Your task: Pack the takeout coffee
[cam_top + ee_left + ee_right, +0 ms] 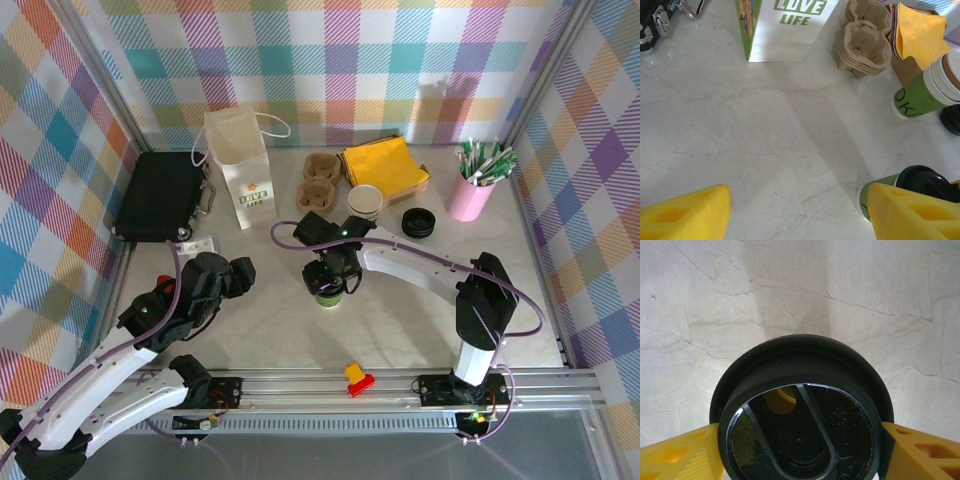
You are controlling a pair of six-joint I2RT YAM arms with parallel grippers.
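Centrally placed item first, the rest by position:

- Takeout coffee [329, 297]: stands upright near the middle of the table [400, 330], well apart from every wall. From the right wrist its black lid [800, 420] lies between the yellow fingers [675, 455].
- Right gripper [332, 278]: directly above the coffee, one finger on each side of the lid and close against its rim. Whether they press on it cannot be told.
- Left gripper [800, 220]: released, fingers wide apart with bare marbled tabletop between them. The coffee [920, 180] is well off to its right.
- Paper bag [243, 165]: upright at the back, left of centre, mouth open. A bare stretch of table separates it from the left gripper.
- Black case [160, 195]: flat in the back left corner, close to the side wall.
- Cup carriers [320, 180]: brown stack just right of the bag.
- Yellow napkins [385, 165]: stack against the back edge.
- Lidless cups [365, 203]: nested stack, near the coffee on its far side.
- Spare black lids [418, 222]: just right of those cups.
- Pink cup [470, 195]: with green-white sticks, near the right wall.
- Open room: bare table runs from the coffee to the front rail [400, 383] and to the right wall.
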